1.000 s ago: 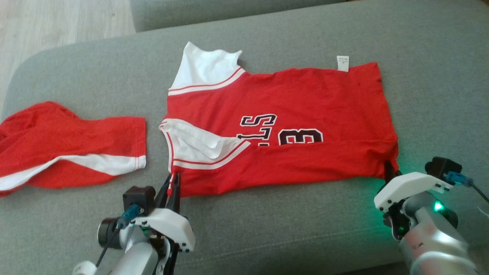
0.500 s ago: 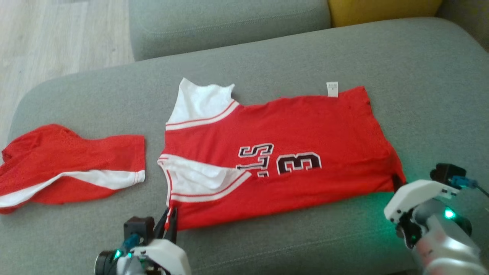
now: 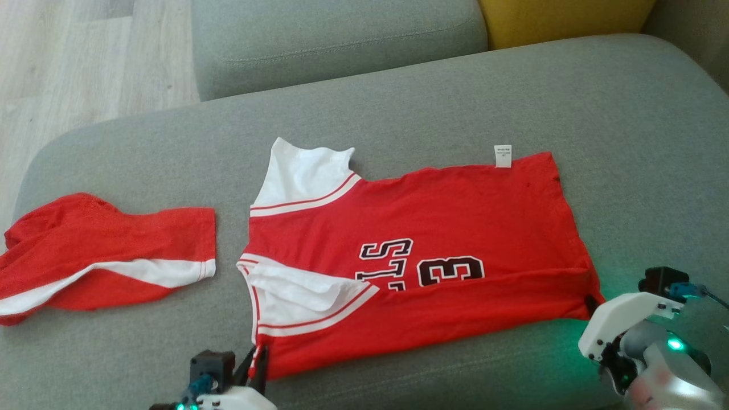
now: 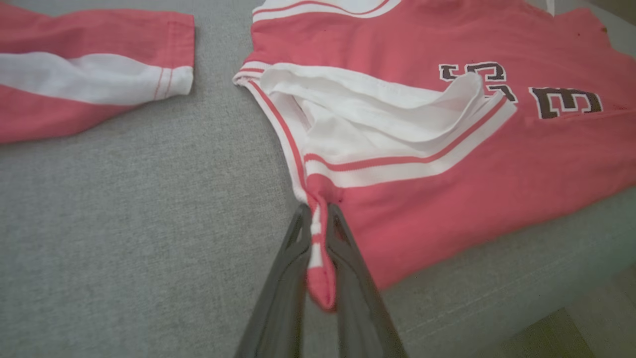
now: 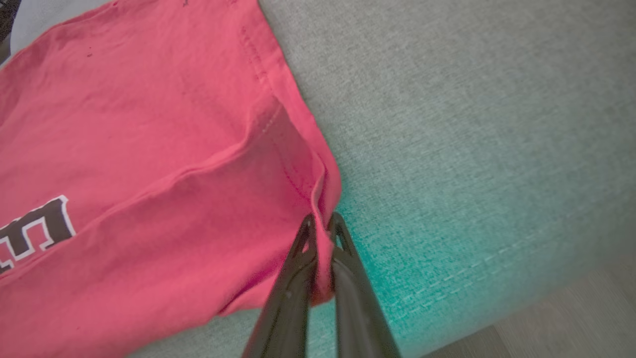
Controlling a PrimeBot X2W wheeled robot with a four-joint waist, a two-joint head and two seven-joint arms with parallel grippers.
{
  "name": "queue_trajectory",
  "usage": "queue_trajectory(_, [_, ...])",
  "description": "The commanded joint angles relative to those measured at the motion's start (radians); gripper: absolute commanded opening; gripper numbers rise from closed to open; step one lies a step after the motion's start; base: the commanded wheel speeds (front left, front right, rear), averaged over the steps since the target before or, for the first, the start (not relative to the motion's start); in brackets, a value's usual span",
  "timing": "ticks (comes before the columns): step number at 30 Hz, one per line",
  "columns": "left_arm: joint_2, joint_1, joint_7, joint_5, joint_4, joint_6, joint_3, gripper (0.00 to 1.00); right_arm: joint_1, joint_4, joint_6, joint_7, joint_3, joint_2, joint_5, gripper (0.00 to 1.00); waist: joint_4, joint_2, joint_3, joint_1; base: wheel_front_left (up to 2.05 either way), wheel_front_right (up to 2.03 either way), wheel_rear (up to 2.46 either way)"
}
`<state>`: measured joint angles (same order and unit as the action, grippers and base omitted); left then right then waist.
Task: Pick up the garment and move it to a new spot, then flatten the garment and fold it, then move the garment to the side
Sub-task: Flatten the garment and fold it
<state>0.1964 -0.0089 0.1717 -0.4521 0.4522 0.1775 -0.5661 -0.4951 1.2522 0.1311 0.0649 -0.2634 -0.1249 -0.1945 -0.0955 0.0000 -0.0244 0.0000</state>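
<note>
Your red jersey (image 3: 421, 250) lies spread across the grey sofa seat (image 3: 433, 97), printed side up. A fold runs along its near part and covers the lower edge of the black lettering (image 3: 424, 267). One white shoulder panel points toward the far side of the seat; the other is tucked under the fold.

At the near left corner, your left gripper (image 3: 257, 364) is clamped on the jersey. In the left wrist view the two dark fingers are pressed together on a narrow strip of red-and-white trim, which bulges out between them just below the striped armhole edge.

At the near right corner, your right gripper (image 3: 592, 299) is pinched tight on the hem. The right wrist view shows a small pucker of red cloth squeezed between its fingertips, with bare sofa just beside it washed in green light.

A white label (image 3: 503, 155) sticks out from the far edge. To the left, apart from the jersey, lies a second red-and-white garment (image 3: 108, 256). A yellow cushion (image 3: 564, 20) sits at the back right, and the wooden floor (image 3: 85, 57) shows at the far left.
</note>
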Motion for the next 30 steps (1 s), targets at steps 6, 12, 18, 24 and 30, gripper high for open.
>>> queue_trajectory(6, [0.022, -0.031, 0.024, -0.007, -0.055, 0.012, 0.036, 1.00, 0.018, -0.096, 0.000, -0.003, 0.005, -0.007, 0.001, 1.00, -0.004, 0.0000, -0.001, 0.0000, 0.00, 0.00, 0.00])
queue_trajectory(12, [0.015, -0.043, 0.072, -0.009, -0.110, 0.039, 0.087, 1.00, 0.042, -0.220, 0.000, 0.033, 0.010, 0.008, 0.010, 1.00, -0.004, 0.0000, -0.006, 0.0000, 0.00, 0.00, 0.00])
queue_trajectory(18, [-0.007, -0.054, 0.089, 0.040, -0.287, 0.020, 0.184, 1.00, 0.116, -0.491, 0.000, 0.101, 0.130, 0.036, 0.026, 1.00, -0.010, 0.0000, -0.001, 0.0000, 0.00, 0.00, 0.00])
queue_trajectory(24, [-0.063, -0.010, 0.090, 0.149, -0.432, -0.019, 0.306, 1.00, 0.262, -0.805, 0.000, 0.147, 0.236, 0.054, 0.016, 1.00, -0.018, 0.0000, 0.010, 0.0000, 0.00, 0.00, 0.00])
queue_trajectory(30, [-0.104, 0.015, 0.090, 0.207, -0.405, -0.061, 0.361, 1.00, 0.382, -0.997, 0.000, 0.154, 0.278, 0.070, 0.019, 1.00, -0.042, 0.0000, 0.027, 0.0000, 0.00, 0.00, 0.00])
